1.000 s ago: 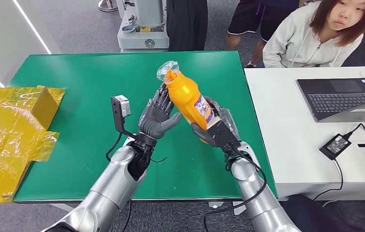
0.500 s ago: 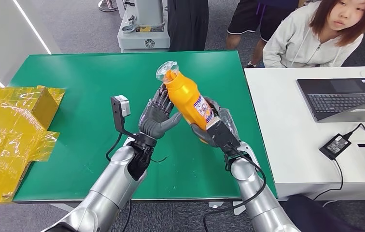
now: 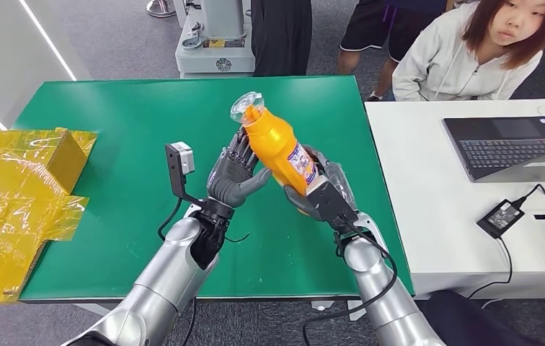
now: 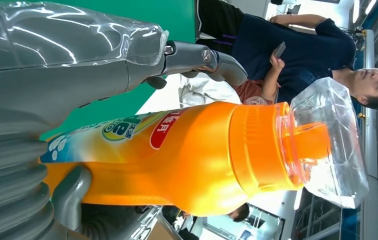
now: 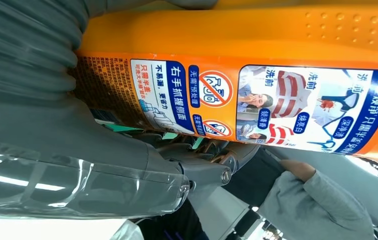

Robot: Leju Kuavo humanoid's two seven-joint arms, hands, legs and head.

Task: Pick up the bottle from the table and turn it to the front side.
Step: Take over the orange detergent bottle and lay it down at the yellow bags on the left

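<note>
An orange bottle (image 3: 277,148) with a clear cap (image 3: 244,107) is held up above the green table (image 3: 111,122), tilted with its cap toward the far left. My right hand (image 3: 324,194) grips its lower body. Its back label with small pictures (image 5: 307,107) faces the right wrist camera, where my right hand (image 5: 37,100) wraps the bottle (image 5: 277,40). My left hand (image 3: 233,176) stands upright just left of the bottle, fingers spread. In the left wrist view the bottle (image 4: 202,155) lies between the thumb (image 4: 72,195) and a finger (image 4: 202,55) of my left hand (image 4: 37,100).
A yellow film-wrapped box (image 3: 24,194) sits at the table's left edge. To the right stands a white table (image 3: 428,216) with a laptop (image 3: 515,148) and a power adapter (image 3: 500,218). A person (image 3: 471,50) sits behind it, and a grey machine base (image 3: 215,43) stands beyond the green table.
The bottle and my right hand have shifted slightly to the left, toward my left hand. My left hand has stayed in place.
</note>
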